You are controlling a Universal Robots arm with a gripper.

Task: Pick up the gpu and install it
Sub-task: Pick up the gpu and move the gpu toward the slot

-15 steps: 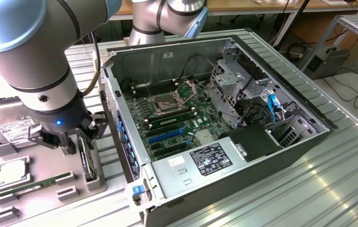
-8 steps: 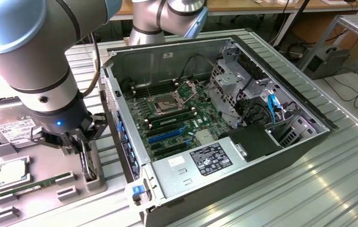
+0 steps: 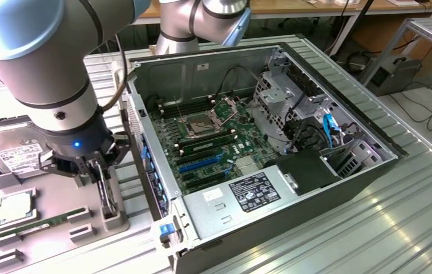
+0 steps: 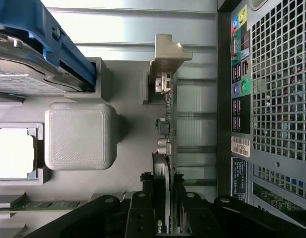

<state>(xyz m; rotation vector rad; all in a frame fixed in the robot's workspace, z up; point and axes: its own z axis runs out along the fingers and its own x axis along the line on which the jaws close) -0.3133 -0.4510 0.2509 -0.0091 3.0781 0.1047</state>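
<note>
— While your gripper (image 3: 94, 174) hangs over the exterior view's left, what does it have?

— You have it narrowed onto the gpu (image 4: 165, 134). In the wrist view the black fingers (image 4: 145, 210) press on both faces of the card's upper edge. The card is not yet lifted. It stands on edge in a slot of the grey fixture tray (image 3: 56, 197), and its silver bracket (image 4: 167, 54) is propped in a post at the end away from your fingers.

— Why is it stood up like that?

— As I judge it, so that you can pinch the edge straight from above. The tray lies just beside the rear panel of the computer case (image 3: 368, 134). The case lies on its side with the cover off, so the blue slots (image 3: 200, 162) on the board face upward, probably to take a card from above.

— Can you read anything?

— Nothing legible. The hard drive (image 3: 14, 151), far left on the tray, has a white label, and the power supply (image 3: 254, 191) has a black one with white print. The rear panel has coloured port stickers (image 4: 239, 54). There is also a small green mark low on the card, between your fingers.
</note>
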